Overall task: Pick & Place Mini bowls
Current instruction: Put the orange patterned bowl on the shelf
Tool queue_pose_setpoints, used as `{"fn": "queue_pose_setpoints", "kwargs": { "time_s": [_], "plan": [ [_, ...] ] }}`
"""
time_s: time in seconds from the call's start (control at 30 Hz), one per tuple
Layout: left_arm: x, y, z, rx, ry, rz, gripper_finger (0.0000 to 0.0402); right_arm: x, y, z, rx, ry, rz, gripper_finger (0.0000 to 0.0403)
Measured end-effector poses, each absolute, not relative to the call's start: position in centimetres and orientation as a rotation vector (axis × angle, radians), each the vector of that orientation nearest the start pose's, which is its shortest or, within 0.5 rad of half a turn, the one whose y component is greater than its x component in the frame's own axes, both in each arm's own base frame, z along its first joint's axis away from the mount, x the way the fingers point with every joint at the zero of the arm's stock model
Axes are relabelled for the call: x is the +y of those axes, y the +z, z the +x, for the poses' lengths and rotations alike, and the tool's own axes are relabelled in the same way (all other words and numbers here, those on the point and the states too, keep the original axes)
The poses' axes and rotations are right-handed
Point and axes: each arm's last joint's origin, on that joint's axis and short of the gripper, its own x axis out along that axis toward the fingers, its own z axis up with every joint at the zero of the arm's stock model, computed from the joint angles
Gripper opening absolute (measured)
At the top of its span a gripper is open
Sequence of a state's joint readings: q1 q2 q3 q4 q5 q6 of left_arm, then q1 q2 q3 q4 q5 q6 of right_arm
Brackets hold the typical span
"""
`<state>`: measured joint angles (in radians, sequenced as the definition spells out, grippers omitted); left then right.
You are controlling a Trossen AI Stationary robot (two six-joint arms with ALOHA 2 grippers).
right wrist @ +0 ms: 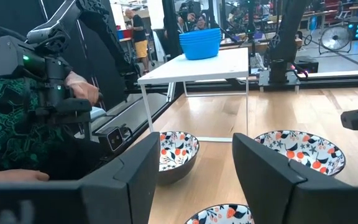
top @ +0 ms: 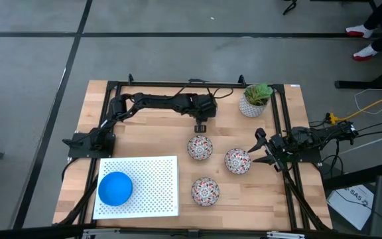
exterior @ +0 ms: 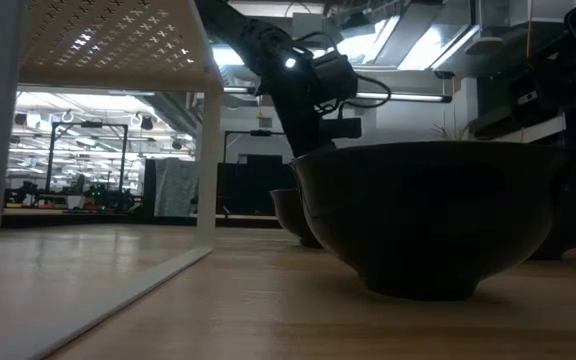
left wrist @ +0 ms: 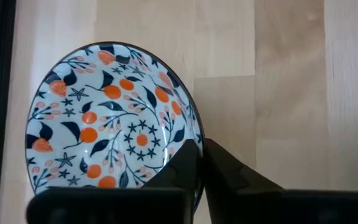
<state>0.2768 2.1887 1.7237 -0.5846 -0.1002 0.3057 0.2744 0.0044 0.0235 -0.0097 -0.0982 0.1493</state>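
Note:
Three floral mini bowls stand upright on the wooden table: one under my left gripper, one beside my right gripper, and one nearer the front edge. Bright blue mini bowls sit nested on a white perforated stand; they also show in the right wrist view. My left gripper is shut at the first bowl's far rim. My right gripper is open and level, just right of its bowl, touching nothing. My left gripper pinches the floral bowl at its far rim, coming from above and pointing down. One finger is inside the bowl and the other outside. The bowl sits level on the table.
A white pot with a green plant stands at the far right corner. The black frame rails run along the table's edges. A person's hand and dark sleeve show beyond the table. Bare wood lies between the stand and the bowls.

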Motion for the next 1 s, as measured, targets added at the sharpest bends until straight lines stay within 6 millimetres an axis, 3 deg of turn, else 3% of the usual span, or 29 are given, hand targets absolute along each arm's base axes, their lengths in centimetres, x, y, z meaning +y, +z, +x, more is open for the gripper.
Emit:
{"fn": "queue_pose_setpoints", "kwargs": {
  "time_s": [0.37,0.63,1.0],
  "plan": [
    [11.3,19.3,44.8,1.062,0.160,0.173,0.0005,2.9,17.0,9.2,0.018,0.372,0.148,0.0200],
    [9.2,24.2,44.1,0.956,0.213,0.251,0.0004,2.9,17.0,9.2,0.018,0.372,0.148,0.0200],
    [3.7,30.7,42.0,0.812,0.197,0.336,0.0004,2.9,17.0,9.2,0.018,0.373,0.148,0.0200]
  ]
}}
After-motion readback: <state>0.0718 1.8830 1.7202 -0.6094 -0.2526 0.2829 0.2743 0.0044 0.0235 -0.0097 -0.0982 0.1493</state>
